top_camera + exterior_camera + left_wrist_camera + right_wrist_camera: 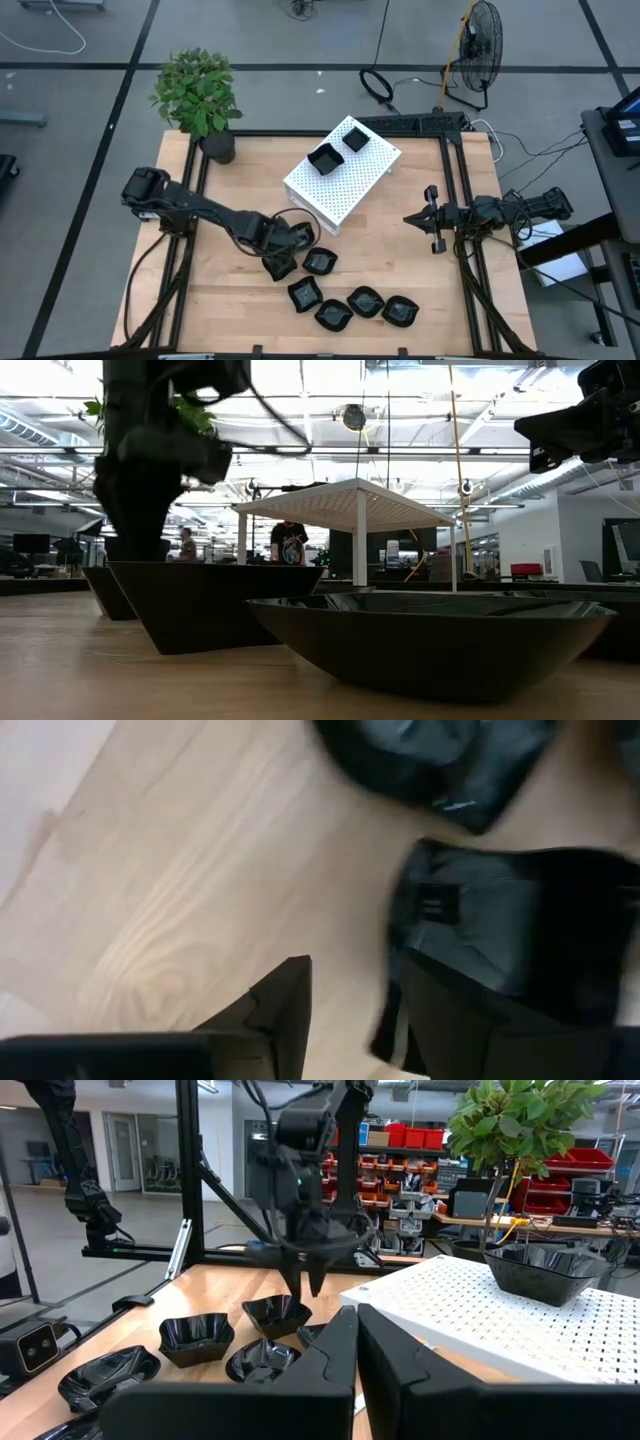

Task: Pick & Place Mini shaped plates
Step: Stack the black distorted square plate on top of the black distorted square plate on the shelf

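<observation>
Six mini shaped plates (352,301) lie loose on the wooden table (230,300), most of them near its front edge, and a seventh plate (281,265) sits under the left gripper (287,252). Its fingers stand apart, one on each side of this plate's rim, probably to pinch the thin wall for a lift. Two square plates (340,148) already rest on the white perforated box (340,185), so this seems the place for them. The right gripper (418,218), fingers together and empty, waits at the table's right side, out of the way.
</observation>
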Tool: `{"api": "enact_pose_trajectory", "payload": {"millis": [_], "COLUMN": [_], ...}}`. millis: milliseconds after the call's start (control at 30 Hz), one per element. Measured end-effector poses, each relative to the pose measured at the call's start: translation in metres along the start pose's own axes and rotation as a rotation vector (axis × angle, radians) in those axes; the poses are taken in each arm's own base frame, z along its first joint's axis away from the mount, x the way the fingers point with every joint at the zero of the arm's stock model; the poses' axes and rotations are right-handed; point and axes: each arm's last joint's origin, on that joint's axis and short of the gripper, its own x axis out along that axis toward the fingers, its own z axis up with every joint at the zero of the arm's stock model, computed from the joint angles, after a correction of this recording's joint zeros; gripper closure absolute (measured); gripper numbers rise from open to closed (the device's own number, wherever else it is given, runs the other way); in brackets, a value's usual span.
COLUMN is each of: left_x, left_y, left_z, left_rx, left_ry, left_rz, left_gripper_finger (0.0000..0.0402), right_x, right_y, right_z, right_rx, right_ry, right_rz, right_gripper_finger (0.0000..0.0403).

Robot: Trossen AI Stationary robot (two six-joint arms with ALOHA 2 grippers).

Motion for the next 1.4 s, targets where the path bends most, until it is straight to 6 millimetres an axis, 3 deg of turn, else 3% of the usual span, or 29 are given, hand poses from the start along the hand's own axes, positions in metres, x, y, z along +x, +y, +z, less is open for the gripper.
{"api": "enact_pose_trajectory", "payload": {"millis": [333,700,833,1067,1233,1400], "left_x": [0.019,0.020,0.020,0.019,0.014,-0.011], "left_y": [0.000,0.001,0.001,0.000,0.002,0.011], "left_z": [-0.002,-0.002,-0.002,-0.003,-0.003,-0.003], "left_rx": [-0.007,-0.007,-0.006,0.005,-0.003,-0.037], "left_ry": [0.001,0.000,0.000,0.016,0.015,-0.036], "left_rz": [-0.107,-0.099,-0.098,-0.112,-0.123,-0.195], "left_gripper_finger": [0.0243,0.0248,0.0287,0.0391,0.0393,0.0396], "right_x": [0.000,0.000,0.000,0.000,0.000,0.000], "right_y": [0.000,0.000,0.000,0.000,0.000,0.000], "right_z": [0.000,0.000,0.000,0.000,0.000,0.000], "right_rx": [0.000,0.000,0.000,0.000,0.000,0.000], "right_ry": [0.000,0.000,0.000,0.000,0.001,0.000], "right_rz": [0.000,0.000,0.000,0.000,0.000,0.000], "right_gripper_finger": [0.0403,0.0403,0.0403,0.0403,0.0403,0.0403]}}
